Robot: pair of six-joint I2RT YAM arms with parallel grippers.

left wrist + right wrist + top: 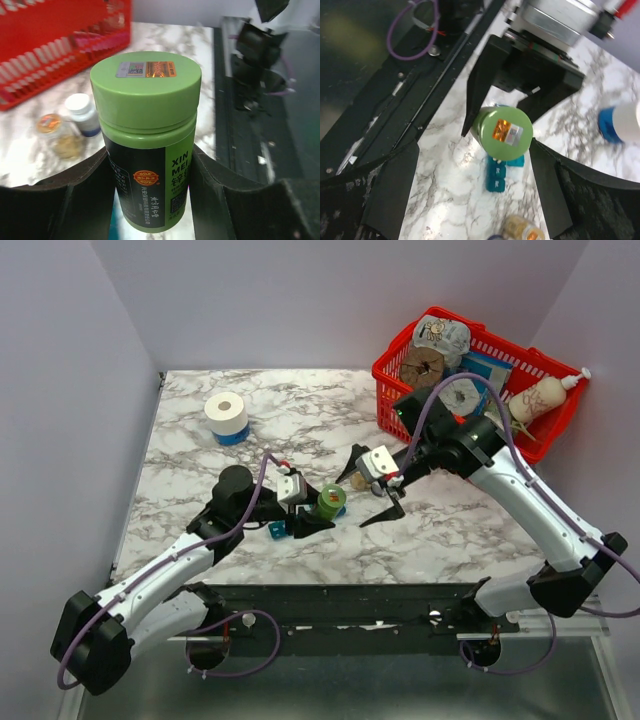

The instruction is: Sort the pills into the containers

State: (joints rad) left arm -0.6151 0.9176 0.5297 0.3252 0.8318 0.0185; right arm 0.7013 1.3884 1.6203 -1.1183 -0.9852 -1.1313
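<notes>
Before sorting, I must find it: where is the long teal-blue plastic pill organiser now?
In the right wrist view, the teal-blue pill organiser lies on the marble table, near its middle, partly hidden below the round green bottle in the left gripper.

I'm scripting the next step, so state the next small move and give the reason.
Probably lower the open right hand around the green lid and close on it to twist. The left hand grips the green bottle upright, lid on, beside the teal pill organiser.
</notes>
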